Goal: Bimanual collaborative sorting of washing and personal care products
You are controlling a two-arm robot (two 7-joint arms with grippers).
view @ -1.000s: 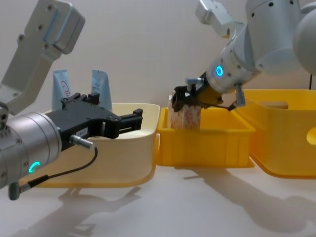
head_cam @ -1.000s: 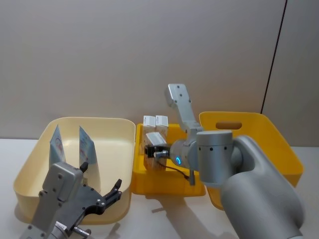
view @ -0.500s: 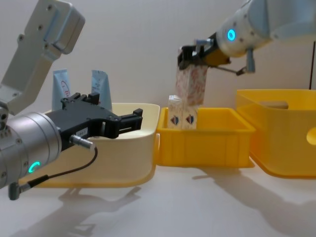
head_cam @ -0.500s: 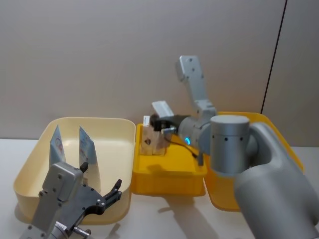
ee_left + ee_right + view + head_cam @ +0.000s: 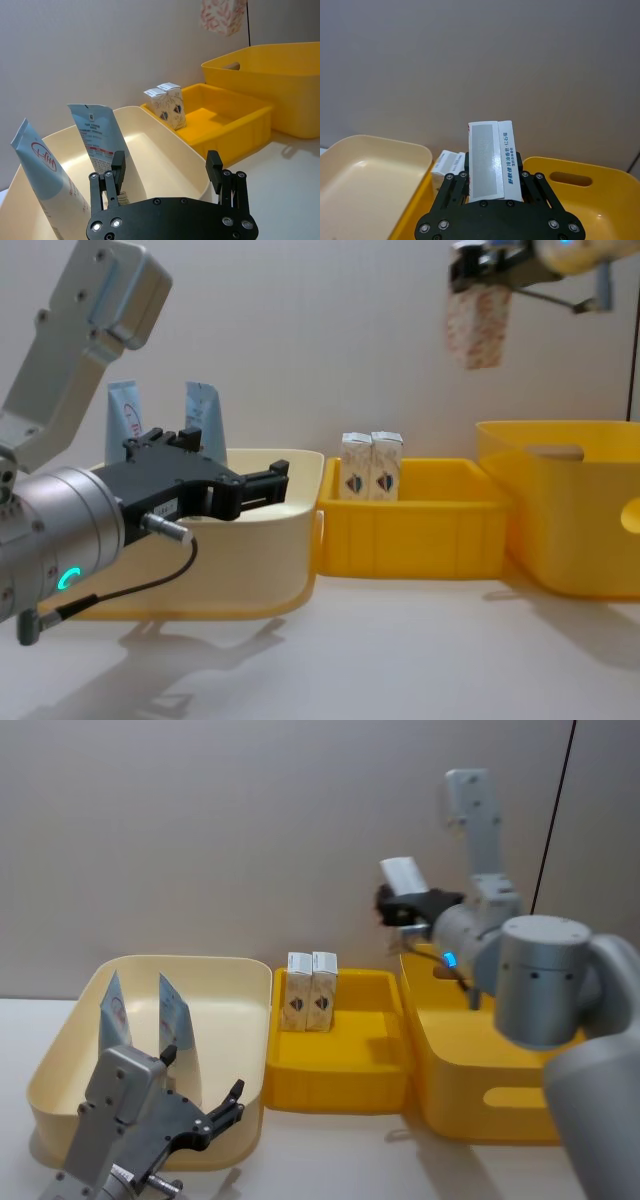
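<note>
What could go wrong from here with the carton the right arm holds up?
1. The right gripper grips the carton by one end, high up; it could slip and drop.
2. It hangs about over the left rim of the large yellow bin, so releasing now might bounce it out.
The left gripper hovers open by the cream bin.

Landmark: the shallow yellow plastic tray [image 5: 340, 1082] sat mid-table. Two small white cartons [image 5: 311, 992] stood side by side, touching, in its back-left corner. Just left of the tray was the cream plastic bin [image 5: 150, 965], with two light-blue squeeze tubes [image 5: 174, 1016] standing in its left half. Just right of the tray was the deep yellow plastic bin [image 5: 490, 1098]. A third white carton [image 5: 403, 876] hung in the right gripper [image 5: 478, 282], high above the tray's right rim. The left gripper [image 5: 228, 1110], jaws apart, was front-left of the tray, before the cream bin.
</note>
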